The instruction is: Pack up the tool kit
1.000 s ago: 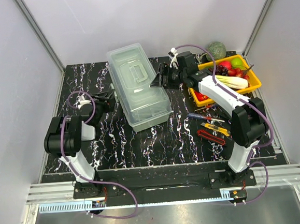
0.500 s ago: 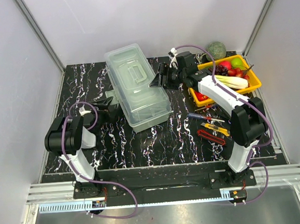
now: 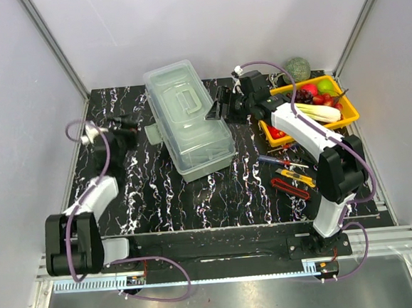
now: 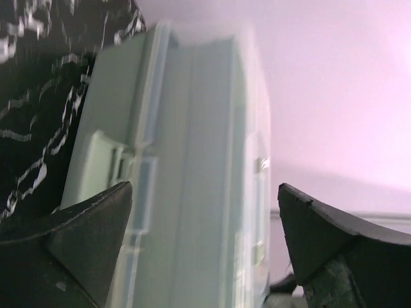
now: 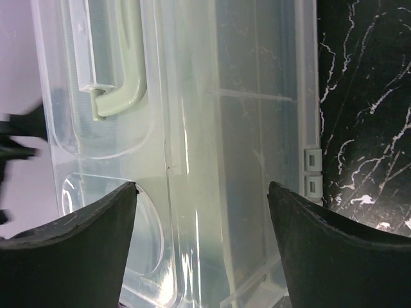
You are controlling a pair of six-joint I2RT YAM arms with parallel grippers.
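The tool kit's pale grey-green toolbox lies shut on the black marbled table, clear lid and handle facing up. My left gripper hangs open just left of the box, facing its side wall and latch, with nothing between its fingers. My right gripper stands open at the box's right edge, jaws spread over the lid without gripping it. A screwdriver, a yellow utility knife and a red utility knife lie loose on the table to the right.
An orange-yellow tray of fruit and vegetables stands at the back right, with a green round vegetable behind it. Grey walls close in the table on three sides.
My left arm rose and moved a little to the back left, and its gripper opened wide. The toolbox shifted slightly to the left. My right gripper opened a little.
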